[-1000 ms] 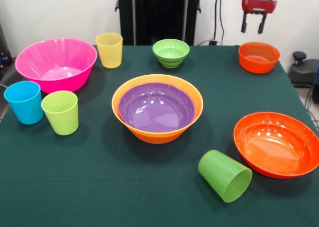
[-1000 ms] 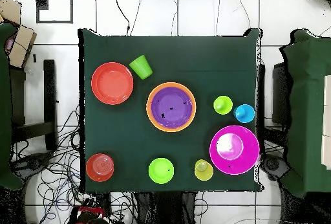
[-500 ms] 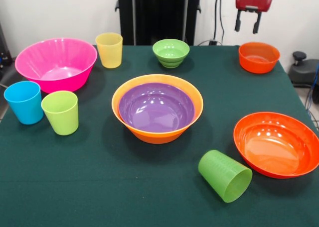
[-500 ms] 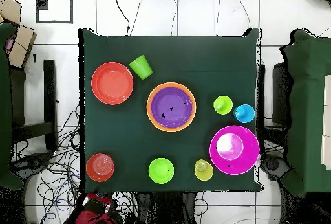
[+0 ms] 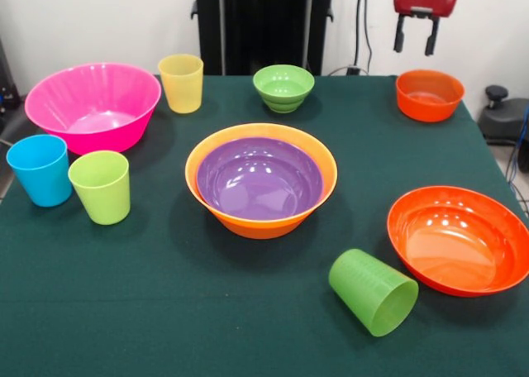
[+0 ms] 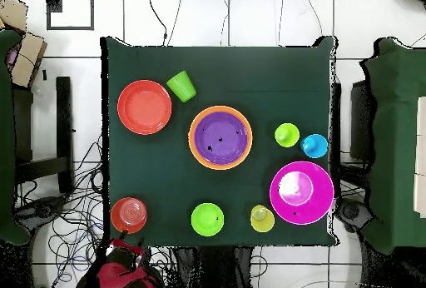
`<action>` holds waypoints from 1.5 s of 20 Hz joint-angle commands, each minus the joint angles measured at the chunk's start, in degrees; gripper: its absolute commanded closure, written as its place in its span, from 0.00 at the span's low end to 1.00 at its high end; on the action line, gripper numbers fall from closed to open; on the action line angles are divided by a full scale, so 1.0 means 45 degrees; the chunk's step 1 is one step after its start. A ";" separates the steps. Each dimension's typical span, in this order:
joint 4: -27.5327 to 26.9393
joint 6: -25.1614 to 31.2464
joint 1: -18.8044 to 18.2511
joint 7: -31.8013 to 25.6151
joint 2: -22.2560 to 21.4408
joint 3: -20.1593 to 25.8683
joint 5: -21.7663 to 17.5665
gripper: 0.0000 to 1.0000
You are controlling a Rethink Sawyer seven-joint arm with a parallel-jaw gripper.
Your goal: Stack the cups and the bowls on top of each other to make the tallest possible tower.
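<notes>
At mid-table the purple bowl [image 5: 259, 178] sits nested in the large orange bowl [image 5: 261, 221]. The pink bowl [image 5: 92, 104], yellow cup [image 5: 181, 83], small green bowl [image 5: 283, 88] and small orange bowl [image 5: 429, 94] stand along the far side. The blue cup [image 5: 40, 169] and lime cup [image 5: 100, 186] stand upright at the left. A darker green cup [image 5: 373, 292] lies on its side beside the shallow red-orange bowl [image 5: 459, 239]. My gripper [image 5: 415, 45] hangs open and empty above and just behind the small orange bowl [image 6: 129, 215]; the overhead view shows it at the table's edge [image 6: 123, 255].
Dark green cloth [image 5: 165, 311] covers the table. Cables lie on the floor around the robot's base [image 6: 75, 243]. Other green-covered tables stand at both sides of the table.
The gripper has crept a little higher in the front view and edged closer to the table edge by the small orange bowl in the overhead view. Cups and bowls have not moved.
</notes>
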 commanded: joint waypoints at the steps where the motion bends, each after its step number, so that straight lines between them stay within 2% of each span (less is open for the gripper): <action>1: -0.0824 0.0980 -0.0348 0.1604 0.0482 0.1382 0.0353 0.00; 9: -0.1342 -0.0905 -0.0393 0.1625 0.2344 0.0939 -0.0027 0.00; 14: -0.1546 -0.0875 -0.1776 0.1012 0.2586 0.0905 -0.1143 0.00; 18: -0.1826 -0.0673 -0.2210 0.1182 0.2859 0.1092 -0.1026 0.00; 24: -0.1669 0.0378 -0.3082 0.1103 0.1937 0.1721 -0.1092 0.00; 30: -0.0965 0.2973 -0.3790 0.1046 -0.0541 0.2758 -0.0544 0.00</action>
